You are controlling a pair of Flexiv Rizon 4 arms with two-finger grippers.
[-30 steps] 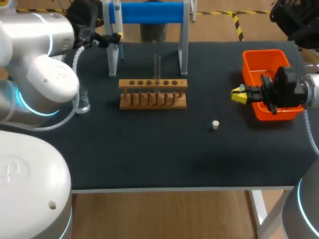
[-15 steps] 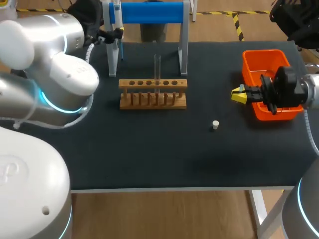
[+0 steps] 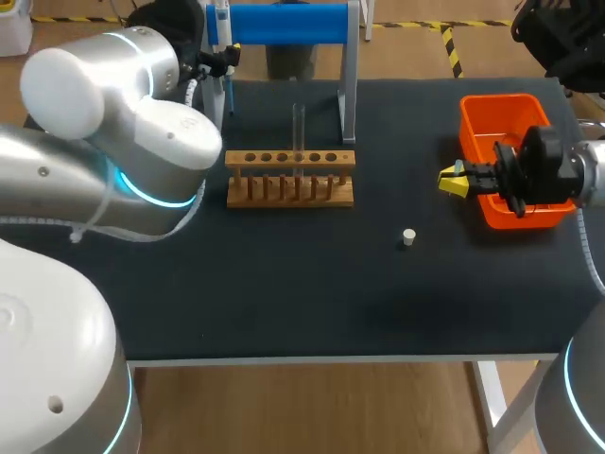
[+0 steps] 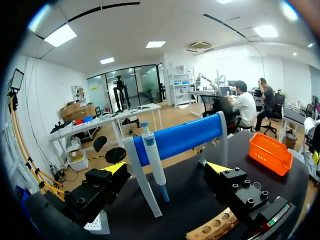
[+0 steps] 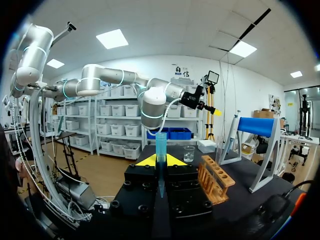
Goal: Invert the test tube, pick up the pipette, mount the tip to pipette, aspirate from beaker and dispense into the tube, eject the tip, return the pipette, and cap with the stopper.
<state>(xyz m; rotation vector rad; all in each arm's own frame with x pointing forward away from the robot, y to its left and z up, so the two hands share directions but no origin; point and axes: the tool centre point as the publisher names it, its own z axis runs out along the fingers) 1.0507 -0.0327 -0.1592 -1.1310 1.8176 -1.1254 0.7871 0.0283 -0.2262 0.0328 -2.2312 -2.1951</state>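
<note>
Chinese characters on the wall above the shelves

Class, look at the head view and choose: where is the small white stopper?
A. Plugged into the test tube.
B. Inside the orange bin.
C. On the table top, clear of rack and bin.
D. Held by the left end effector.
C: the stopper lies alone on the dark table, touching neither the wooden rack nor the orange bin.

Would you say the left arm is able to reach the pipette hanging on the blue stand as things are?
Probably yes. The left pincer is open and faces the pipette, which hangs on the stand just ahead of its fingers, with nothing visible between them.
</note>
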